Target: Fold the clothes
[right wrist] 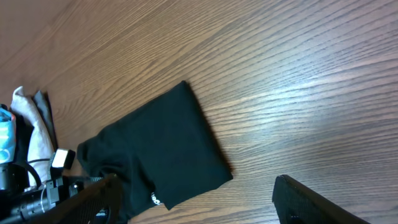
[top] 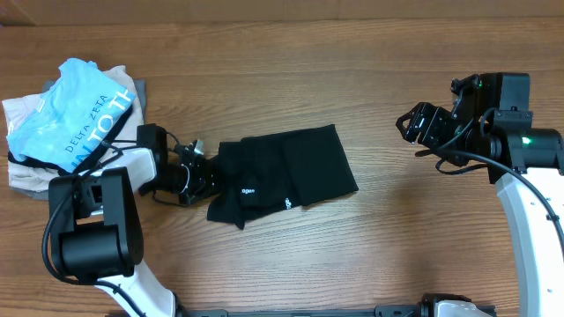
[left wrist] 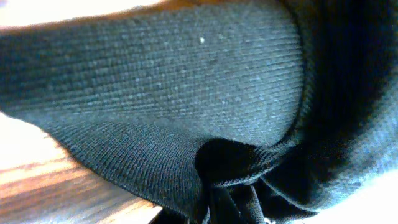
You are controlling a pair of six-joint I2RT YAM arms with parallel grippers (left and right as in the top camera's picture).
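The clothes are one black shirt [top: 286,174], partly folded and lying in the middle of the wooden table, with small white print near its front edge. My left gripper [top: 208,174] is at the shirt's left edge and shut on a pinch of the black fabric; in the left wrist view the black shirt [left wrist: 186,99] fills the frame and bunches at the jaws. My right gripper [top: 412,128] hangs open above bare table at the far right, well apart from the shirt. From the right wrist view the black shirt [right wrist: 158,149] lies flat at the lower left, between spread fingers [right wrist: 311,202].
A light-blue shirt with white lettering [top: 75,114] lies on a pile of white and grey garments [top: 26,163] at the left edge of the table. Bare wood [top: 388,229] runs between the black shirt and the right arm.
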